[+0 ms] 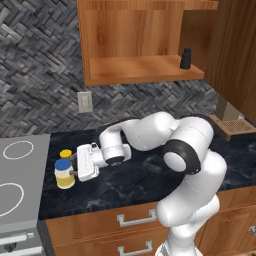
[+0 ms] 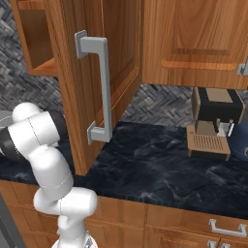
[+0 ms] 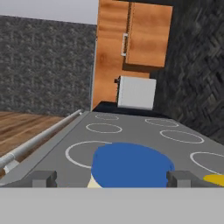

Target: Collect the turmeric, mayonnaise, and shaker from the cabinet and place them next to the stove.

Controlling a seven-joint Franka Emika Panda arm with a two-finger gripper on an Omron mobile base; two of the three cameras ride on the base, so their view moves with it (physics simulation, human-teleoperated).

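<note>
- gripper (image 1: 73, 171) sits low over the black countertop (image 1: 140, 180), pointing toward the stove (image 1: 20, 175), arm folded behind it.
- mayonnaise (image 1: 64, 173) stands upright on the countertop right at the fingertips; in the hand view its blue lid (image 3: 131, 164) lies between the two tips, one fingertip (image 3: 43, 178) on each side.
- jaws are spread about as wide as the jar; i cannot tell whether the pads press on it or stand just clear, so grip state is undetermined.
- turmeric (image 1: 66, 154) stands just beyond the mayonnaise, on the far side of the gripper toward the wall, close to the jar; contact between the two not resolvable. in the hand view a yellow sliver (image 3: 215, 179) shows at the right of the gripper.
- both jars are just beside the stove edge, which lies straight ahead of the gripper; white burner rings visible past the lid.
- shaker (image 1: 186, 58) is well above and behind the gripper, upright on the shelf board of the cabinet (image 1: 140, 67), near its right end.
- cabinet door (image 2: 97, 77) hangs open.
</note>
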